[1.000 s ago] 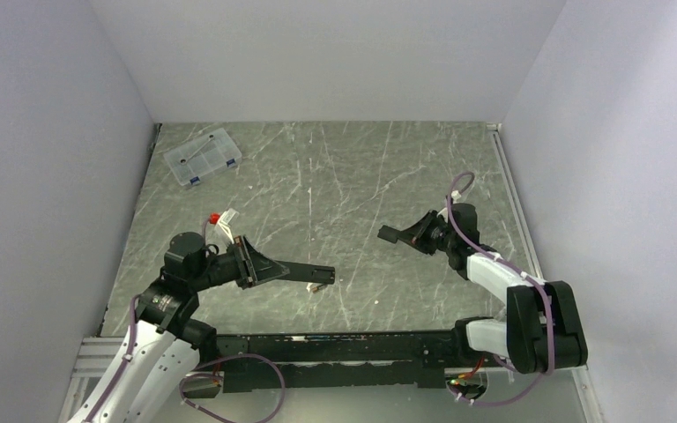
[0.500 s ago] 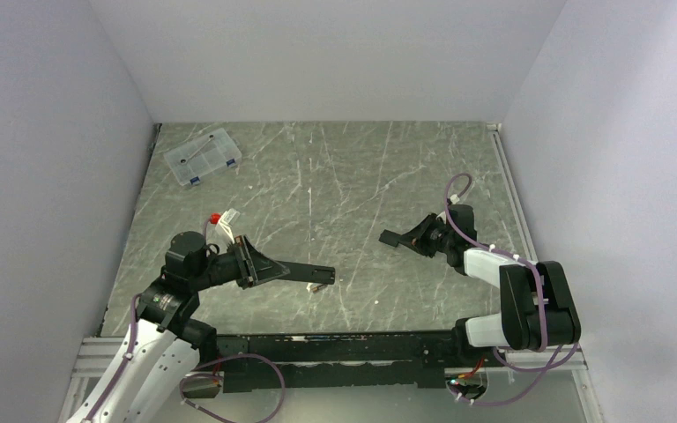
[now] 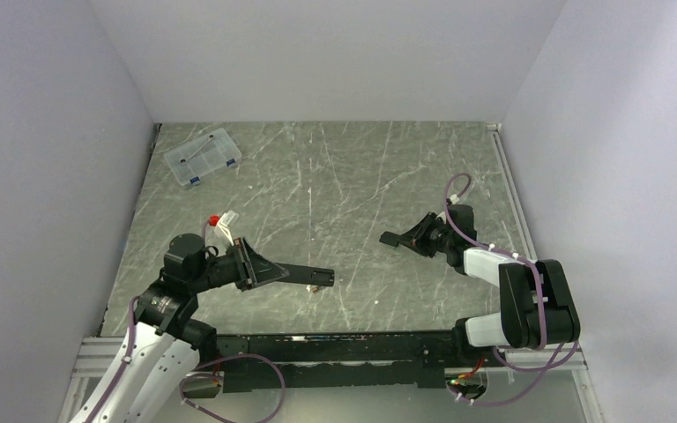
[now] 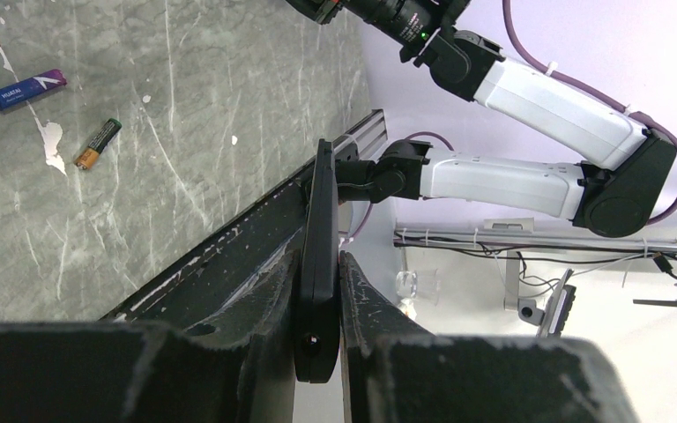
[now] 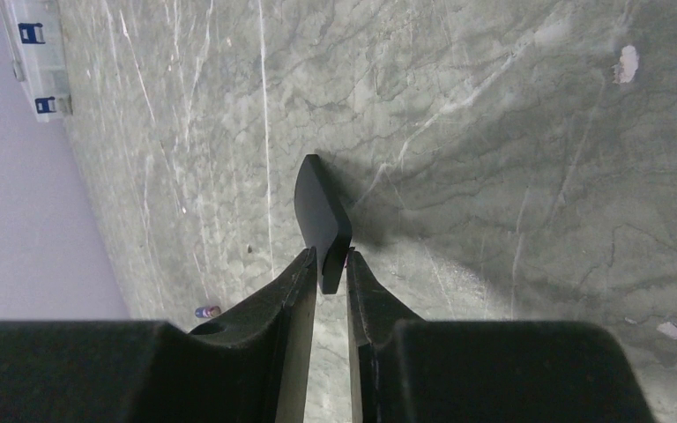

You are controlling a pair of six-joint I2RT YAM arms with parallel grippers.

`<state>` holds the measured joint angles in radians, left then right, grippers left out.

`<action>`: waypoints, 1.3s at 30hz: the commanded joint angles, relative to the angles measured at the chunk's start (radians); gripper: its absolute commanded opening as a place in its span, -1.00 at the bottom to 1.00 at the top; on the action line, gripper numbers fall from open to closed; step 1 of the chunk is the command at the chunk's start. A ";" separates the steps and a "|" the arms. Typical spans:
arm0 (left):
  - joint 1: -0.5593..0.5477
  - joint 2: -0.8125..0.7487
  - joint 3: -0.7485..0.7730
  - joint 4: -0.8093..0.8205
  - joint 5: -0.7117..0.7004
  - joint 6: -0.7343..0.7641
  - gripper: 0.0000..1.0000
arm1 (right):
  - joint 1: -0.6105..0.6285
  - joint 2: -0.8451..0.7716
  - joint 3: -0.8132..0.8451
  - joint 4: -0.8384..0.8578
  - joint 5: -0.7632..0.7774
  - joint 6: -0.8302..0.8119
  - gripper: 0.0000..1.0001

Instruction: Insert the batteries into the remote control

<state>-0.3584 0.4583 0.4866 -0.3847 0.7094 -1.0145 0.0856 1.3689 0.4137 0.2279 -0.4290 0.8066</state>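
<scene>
My left gripper point(image 3: 280, 270) point(image 4: 321, 257) is shut on the remote control point(image 3: 307, 273) point(image 4: 323, 198), a slim black bar held edge-on well above the table, pointing right. Both batteries lie on the table: one with a blue band point(image 4: 26, 90) and one dark with a gold end point(image 4: 98, 144); the top view shows one battery point(image 3: 316, 287) by the remote's tip. Low over the table at the right, my right gripper point(image 3: 404, 237) point(image 5: 331, 257) pinches a small black cover plate point(image 3: 390, 237) point(image 5: 320, 207) by its near edge. The plate's far end meets the table.
A clear plastic compartment box point(image 3: 202, 157) point(image 5: 35, 53) stands at the back left. A black rail point(image 3: 335, 348) runs along the near table edge between the arm bases. Grey walls close in the left, back and right sides.
My right arm has lowered, bringing the black cover plate down to the table. The left arm and the remote have not moved.
</scene>
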 commanded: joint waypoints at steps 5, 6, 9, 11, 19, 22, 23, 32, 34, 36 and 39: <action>0.004 -0.038 0.046 -0.024 -0.005 0.007 -1.00 | -0.005 -0.038 0.014 0.001 0.015 -0.025 -0.47; 0.004 -0.041 0.048 -0.025 -0.005 0.007 -1.00 | -0.005 -0.043 0.016 -0.006 0.016 -0.028 -0.44; 0.004 -0.046 0.058 -0.040 -0.009 0.013 -1.00 | -0.005 -0.065 0.022 -0.039 0.023 -0.041 -0.41; 0.004 -0.047 0.067 -0.054 -0.018 0.020 -1.00 | -0.005 -0.084 0.028 -0.067 0.031 -0.052 -0.40; 0.004 -0.055 0.095 -0.098 -0.035 0.041 -1.00 | -0.004 -0.190 0.060 -0.196 0.017 -0.137 -0.37; 0.004 -0.063 0.094 -0.120 -0.047 0.046 -1.00 | -0.005 -0.221 0.078 -0.252 -0.016 -0.181 -0.37; 0.004 -0.066 0.092 -0.127 -0.051 0.048 -1.00 | -0.005 -0.233 0.083 -0.272 -0.026 -0.196 -0.37; 0.004 -0.072 0.040 -0.096 -0.040 0.025 -1.00 | 0.006 -0.364 0.112 -0.395 -0.127 -0.314 -0.35; 0.004 -0.064 0.033 -0.101 -0.041 0.027 -1.00 | 0.017 -0.393 0.120 -0.425 -0.136 -0.347 -0.34; 0.004 -0.063 0.024 -0.107 -0.049 0.025 -1.00 | 0.027 -0.419 0.122 -0.443 -0.137 -0.358 -0.33; 0.004 -0.073 -0.006 -0.091 -0.058 0.004 -1.00 | 0.053 -0.447 0.120 -0.450 -0.140 -0.357 -0.29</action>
<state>-0.3584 0.3950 0.5095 -0.5186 0.6636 -0.9897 0.1131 0.9588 0.4950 -0.1921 -0.5381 0.4938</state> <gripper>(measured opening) 0.226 0.346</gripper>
